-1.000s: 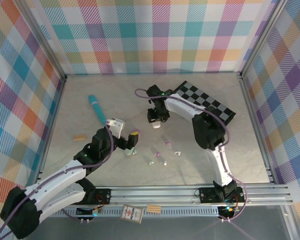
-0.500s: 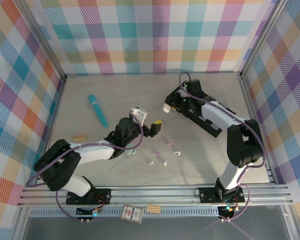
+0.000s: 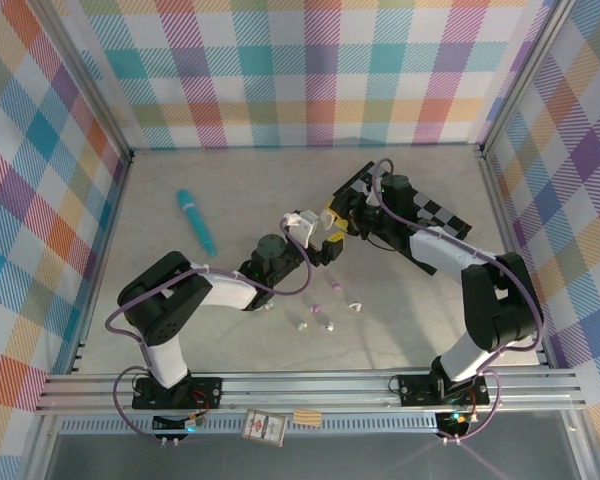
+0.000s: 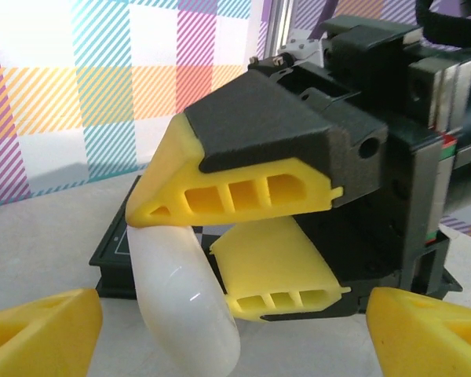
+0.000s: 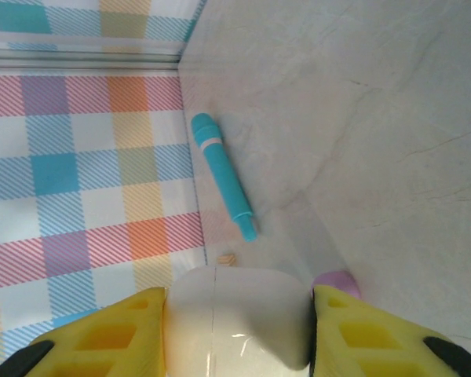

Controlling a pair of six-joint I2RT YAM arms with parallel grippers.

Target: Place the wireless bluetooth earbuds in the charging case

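Top external view has both arms reaching to the middle of the pale marbled table [image 3: 180,310], where the left gripper [image 3: 322,236] and the right gripper [image 3: 338,217] meet tip to tip, very near to each other. The right claw is closed on the white charging case [image 5: 235,330]: in the right wrist view the pebble-shaped case sits between the two yellow fingers [image 5: 102,339] and touches both. In the left wrist view the same case hangs down tilted from the black and yellow fingers of the right claw, its upper end tucked under the upper finger. The left claw is open; its own yellow fingertips [image 4: 39,334] stand far apart in the two lower corners, and the lower end of the case comes between them without touching either. The wireless bluetooth earbuds [image 3: 335,288] lie loose on the table, on the near side of the two claws: small lilac and white pieces scattered a little apart from each other, none inside the case. A teal pen-like stick [image 3: 196,222] lies to the left, well apart from the claws. A black and white checkered board [image 3: 442,214] lies under the right arm. In the right wrist view a small lilac thing [image 5: 335,281] peeks from behind the case; what it is, I cannot tell.
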